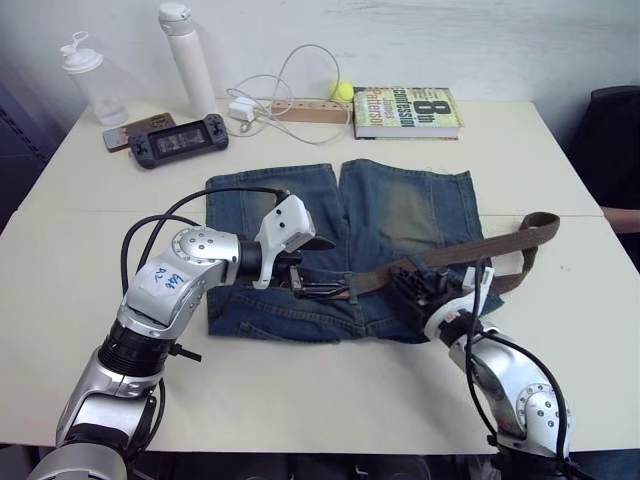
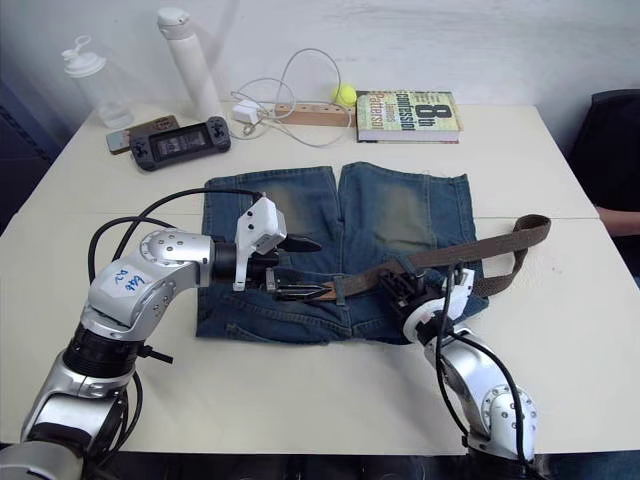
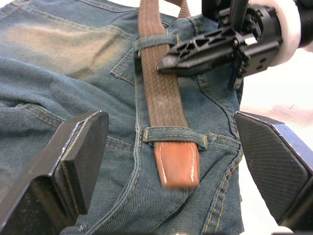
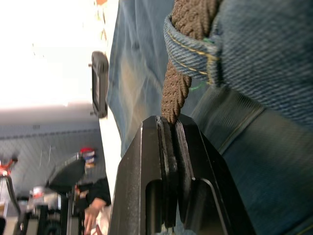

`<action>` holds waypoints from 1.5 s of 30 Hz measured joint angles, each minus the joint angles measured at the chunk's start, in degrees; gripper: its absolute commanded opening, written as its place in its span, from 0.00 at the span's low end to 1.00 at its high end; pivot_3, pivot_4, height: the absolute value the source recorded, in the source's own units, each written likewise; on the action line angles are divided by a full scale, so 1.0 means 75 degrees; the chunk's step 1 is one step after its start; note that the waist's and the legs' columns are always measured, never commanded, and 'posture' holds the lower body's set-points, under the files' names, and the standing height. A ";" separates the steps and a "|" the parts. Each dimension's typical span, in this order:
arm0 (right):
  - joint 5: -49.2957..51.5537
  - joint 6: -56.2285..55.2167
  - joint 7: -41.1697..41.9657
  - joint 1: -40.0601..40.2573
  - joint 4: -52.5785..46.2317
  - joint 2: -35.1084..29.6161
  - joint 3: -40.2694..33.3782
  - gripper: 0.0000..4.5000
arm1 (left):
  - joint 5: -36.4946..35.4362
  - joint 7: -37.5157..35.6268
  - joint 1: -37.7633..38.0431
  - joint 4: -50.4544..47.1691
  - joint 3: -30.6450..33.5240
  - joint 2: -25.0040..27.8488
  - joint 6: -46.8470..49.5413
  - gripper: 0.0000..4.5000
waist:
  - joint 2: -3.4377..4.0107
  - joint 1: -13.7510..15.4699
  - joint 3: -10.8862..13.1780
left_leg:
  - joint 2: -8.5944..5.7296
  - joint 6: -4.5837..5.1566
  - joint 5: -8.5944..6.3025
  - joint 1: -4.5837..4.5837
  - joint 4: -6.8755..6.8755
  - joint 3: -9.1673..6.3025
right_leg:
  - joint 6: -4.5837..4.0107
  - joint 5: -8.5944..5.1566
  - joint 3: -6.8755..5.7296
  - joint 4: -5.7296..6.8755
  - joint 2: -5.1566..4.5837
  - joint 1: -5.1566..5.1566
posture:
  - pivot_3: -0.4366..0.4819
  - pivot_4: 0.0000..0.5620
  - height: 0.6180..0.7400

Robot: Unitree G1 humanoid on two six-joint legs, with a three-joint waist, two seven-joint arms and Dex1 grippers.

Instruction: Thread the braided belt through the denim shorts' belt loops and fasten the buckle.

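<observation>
Lying between open left gripper (image 3: 171, 161) fingers: braided belt (image 3: 164, 98) tip.

The braided belt (image 4: 177, 83) vanishes between the right pincer (image 4: 170, 128) fingers; its buckle is hidden.

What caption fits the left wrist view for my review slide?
Open left gripper faces the belt tip just through a loop on the shorts; right gripper pinches the belt behind.
</observation>
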 measured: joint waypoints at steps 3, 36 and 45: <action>0.0042 0.0129 -0.0127 0.0076 -0.0027 -0.0285 0.0177 0.01 | 0.0009 -0.0045 -0.0095 0.0009 -0.0003 0.0000 0.0000 1.00 | 0.0000 -0.0014 0.0000 | 0.0000 0.0000 0.0000 0.0000 -0.0001 0.0000 | 0.0000 0.0000 0.0000 0.0000 0.0000 0.0000 | 0.48 0.27 0.96; -0.1116 0.0939 0.0951 -0.0853 0.0214 -0.0512 0.1199 0.01 | 0.0046 0.0027 -0.0163 -0.0008 -0.0006 0.0084 0.0092 1.00 | 0.0000 -0.0026 0.0000 | 0.0002 -0.0008 0.0005 0.0002 0.0000 -0.0002 | -0.0001 -0.0001 0.0000 0.0005 0.0006 -0.0002 | 0.48 0.27 0.96; -0.0837 0.1345 0.1027 -0.0571 0.0212 -0.1085 0.1178 0.35 | 0.0048 -0.0064 -0.0163 0.0007 -0.0007 0.0151 0.0051 1.00 | 0.0000 -0.0012 0.0000 | 0.0002 -0.0007 0.0004 -0.0003 0.0000 -0.0002 | -0.0001 0.0000 -0.0003 0.0003 0.0005 -0.0002 | 0.48 0.27 0.96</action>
